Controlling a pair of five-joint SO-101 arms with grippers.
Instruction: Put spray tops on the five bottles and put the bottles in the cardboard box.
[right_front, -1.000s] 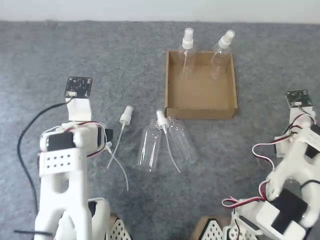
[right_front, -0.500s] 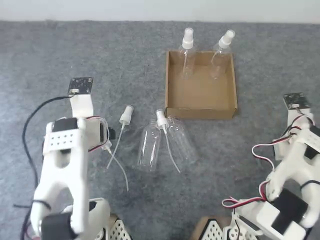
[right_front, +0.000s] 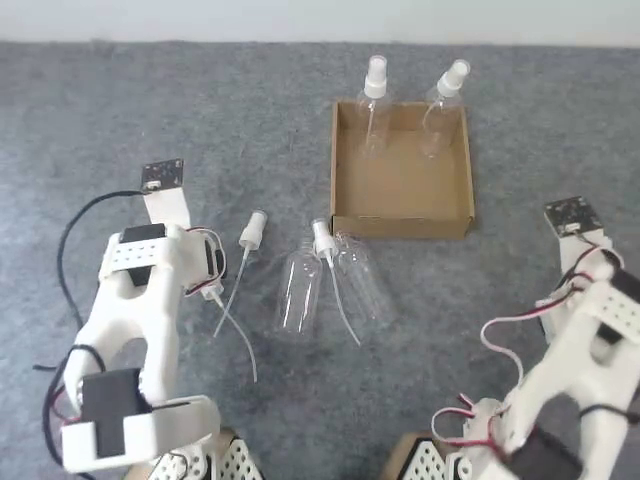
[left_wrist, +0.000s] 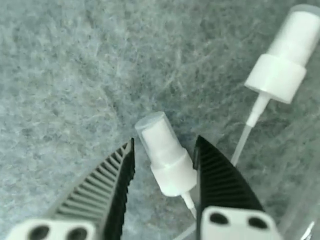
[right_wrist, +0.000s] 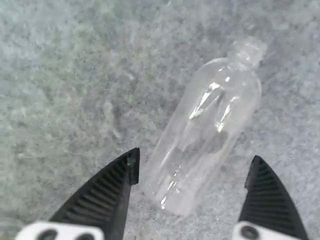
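My left gripper (left_wrist: 165, 145) is open, its jaws either side of a loose white spray top (left_wrist: 167, 160) lying on the carpet. A second spray top (left_wrist: 282, 70) with its tube lies just beyond. My right gripper (right_wrist: 196, 159) is open over a clear uncapped bottle (right_wrist: 210, 125) lying on its side. In the high view, two uncapped bottles (right_front: 298, 290) (right_front: 362, 280) lie side by side with a spray top (right_front: 322, 238) between them. The cardboard box (right_front: 345, 215) holds two capped bottles (right_front: 375, 110) (right_front: 440, 110) leaning at its far wall.
Grey carpet covers the whole table. The left arm (right_front: 140, 300) stands at the left and the right arm (right_front: 590, 340) at the right, each trailing wires. Open carpet lies between the box and the right arm.
The left arm has tipped forward and down over the spray top near it. The right arm has swung slightly left and drawn back. Bottles, tops and box have not moved.
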